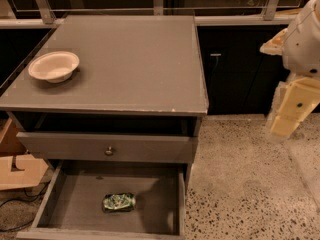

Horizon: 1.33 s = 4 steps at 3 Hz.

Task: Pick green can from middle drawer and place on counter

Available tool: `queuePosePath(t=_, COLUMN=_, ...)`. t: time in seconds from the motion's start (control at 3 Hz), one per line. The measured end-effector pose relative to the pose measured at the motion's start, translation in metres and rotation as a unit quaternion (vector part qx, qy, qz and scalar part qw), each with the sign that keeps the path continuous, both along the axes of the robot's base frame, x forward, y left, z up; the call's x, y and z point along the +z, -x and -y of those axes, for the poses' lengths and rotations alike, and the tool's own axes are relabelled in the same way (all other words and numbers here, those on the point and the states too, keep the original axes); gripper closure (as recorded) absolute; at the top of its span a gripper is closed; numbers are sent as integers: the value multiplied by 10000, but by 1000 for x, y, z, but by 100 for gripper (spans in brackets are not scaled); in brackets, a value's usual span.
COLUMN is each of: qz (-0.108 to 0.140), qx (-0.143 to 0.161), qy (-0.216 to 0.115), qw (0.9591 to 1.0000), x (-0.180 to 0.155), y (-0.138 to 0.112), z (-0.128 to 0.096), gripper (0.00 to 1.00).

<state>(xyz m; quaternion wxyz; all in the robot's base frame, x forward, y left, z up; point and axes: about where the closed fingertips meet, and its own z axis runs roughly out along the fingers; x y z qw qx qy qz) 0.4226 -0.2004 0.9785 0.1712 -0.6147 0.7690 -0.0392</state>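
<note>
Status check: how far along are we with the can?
Done: the drawer is open. In hand: nothing; the gripper hangs right of the counter, away from the can, which lies on its side on the drawer floor. Left: reach in, grasp it, place it on the counter.

So the white arm sits way over at 2 o'clock, and the cream hand hangs below it around 3 o'clock, tilted.

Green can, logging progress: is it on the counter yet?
No, the green can lies in the middle drawer, with the gripper off right of the counter.
</note>
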Motion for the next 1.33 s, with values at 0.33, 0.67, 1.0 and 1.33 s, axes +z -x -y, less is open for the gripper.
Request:
queuePosePath(t=0.33, qz=-52, qx=227, qy=-147, qw=9996, x=-7, y=25, z=-35, gripper=0)
queuePosePath(t=0.67, qz=-364, qx=292, qy=-340, qw=9983, x=-17, y=36, z=-58, gripper=0)
queuePosePath(t=1.0, qz=-373, qx=296, qy=-359, qw=9982, x=-17, y=37, z=-60, gripper=0)
queuePosePath(t=1.33, qz=-336, qx=420, qy=-292, qw=9981, x=-31, y=43, z=-76, gripper=0)
